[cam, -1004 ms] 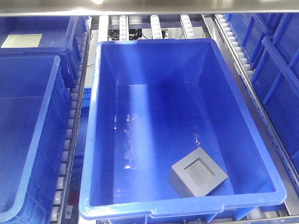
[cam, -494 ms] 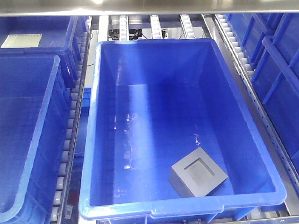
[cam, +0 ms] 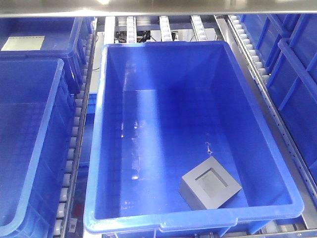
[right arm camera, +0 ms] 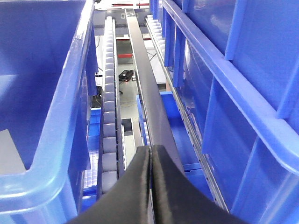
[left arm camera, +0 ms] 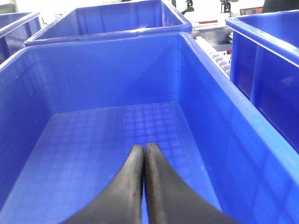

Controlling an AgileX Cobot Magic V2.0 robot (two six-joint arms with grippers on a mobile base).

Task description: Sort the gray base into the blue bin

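The gray base (cam: 210, 184) lies on the floor of the blue bin (cam: 163, 45), near its front right corner, with the square recess facing up. A gray corner of the base (right arm camera: 9, 154) shows past the bin's rim (right arm camera: 65, 107) in the right wrist view. Neither gripper appears in the front view. My left gripper (left arm camera: 144, 147) is shut on nothing, above the grid floor of an empty blue tote (left arm camera: 117, 70). Beside the blue bin, my right gripper (right arm camera: 151, 148) is shut on nothing over a roller rail (right arm camera: 110, 116).
Another blue tote (cam: 29, 148) stands at the left, and one behind it holds a pale label (cam: 22, 43). More blue totes (cam: 297, 74) line the right side. Roller rails (cam: 79, 134) run between the totes, and a metal shelf edge (cam: 158, 7) crosses the top.
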